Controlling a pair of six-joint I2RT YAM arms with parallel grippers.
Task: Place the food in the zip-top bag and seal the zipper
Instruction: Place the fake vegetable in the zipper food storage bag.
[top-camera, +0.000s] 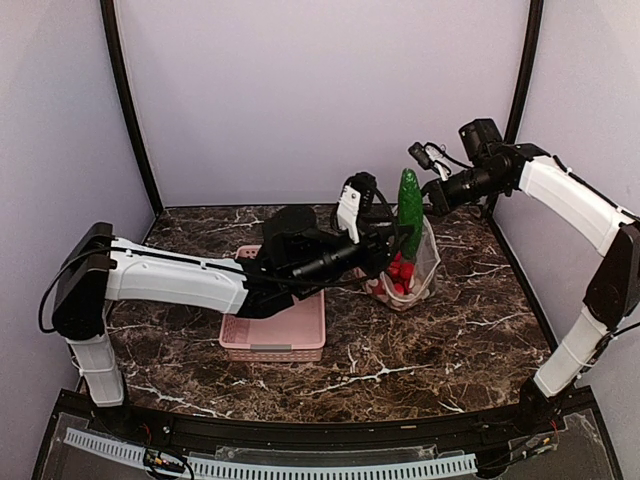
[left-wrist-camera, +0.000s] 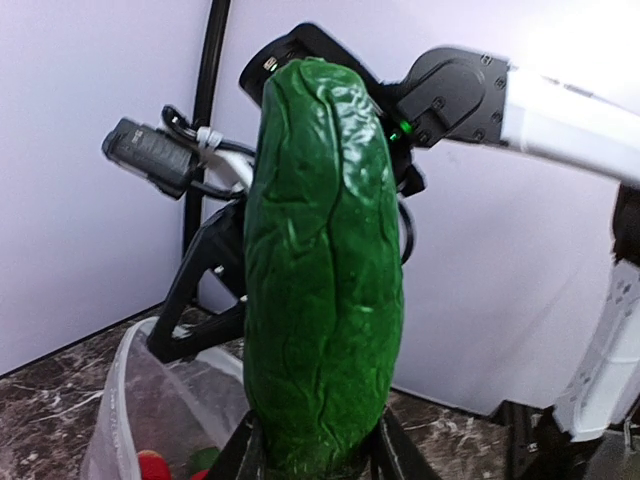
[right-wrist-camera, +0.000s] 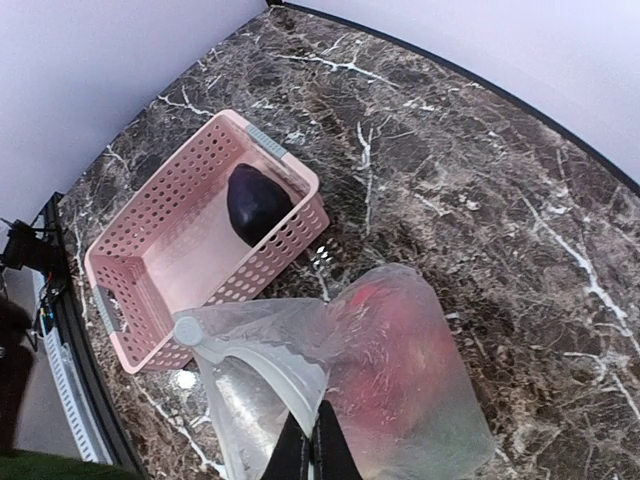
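My left gripper (top-camera: 392, 243) is shut on the lower end of the green cucumber (top-camera: 409, 212), which stands upright just above the bag's mouth; it fills the left wrist view (left-wrist-camera: 322, 270). The clear zip-top bag (top-camera: 415, 270) stands right of the basket with red round fruits (top-camera: 400, 274) inside. My right gripper (right-wrist-camera: 315, 445) is shut on the bag's mouth edge by the zipper strip (right-wrist-camera: 262, 360) and holds it up. In the right wrist view the bag (right-wrist-camera: 420, 380) shows red through its wall. The dark purple eggplant (right-wrist-camera: 258, 202) lies in the pink basket.
The pink slatted basket (top-camera: 275, 335) sits on the dark marble table left of the bag, partly under my left arm; it also shows in the right wrist view (right-wrist-camera: 150, 250). Black frame posts (top-camera: 128, 110) stand at the back corners. The table's front edge carries a perforated rail (top-camera: 280, 468).
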